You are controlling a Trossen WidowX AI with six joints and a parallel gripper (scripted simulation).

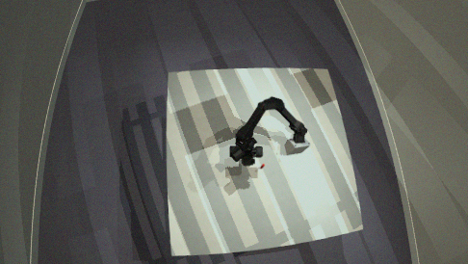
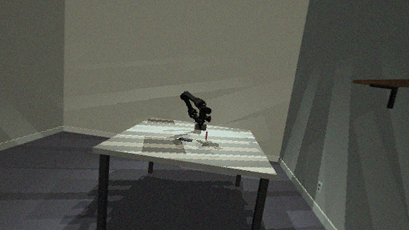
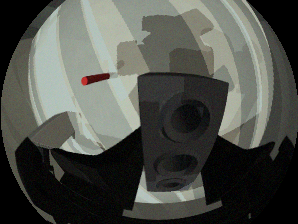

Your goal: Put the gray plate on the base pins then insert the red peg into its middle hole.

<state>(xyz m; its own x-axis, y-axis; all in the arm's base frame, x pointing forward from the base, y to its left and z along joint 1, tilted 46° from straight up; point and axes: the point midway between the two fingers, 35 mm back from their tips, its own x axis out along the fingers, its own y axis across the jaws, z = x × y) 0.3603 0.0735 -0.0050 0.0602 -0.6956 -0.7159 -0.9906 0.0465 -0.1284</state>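
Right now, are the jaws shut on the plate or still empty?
Shut on the plate: in the wrist view the gray plate with its holes sits clamped between the jaws. The red peg stands apart on the table.

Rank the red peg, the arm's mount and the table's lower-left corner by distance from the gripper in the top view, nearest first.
Measured from the gripper, which is shut on the gray plate:
1. red peg: standing on the table just to the gripper's lower right.
2. arm's mount: farther off to the right.
3. table's corner: far down at the picture's lower left.
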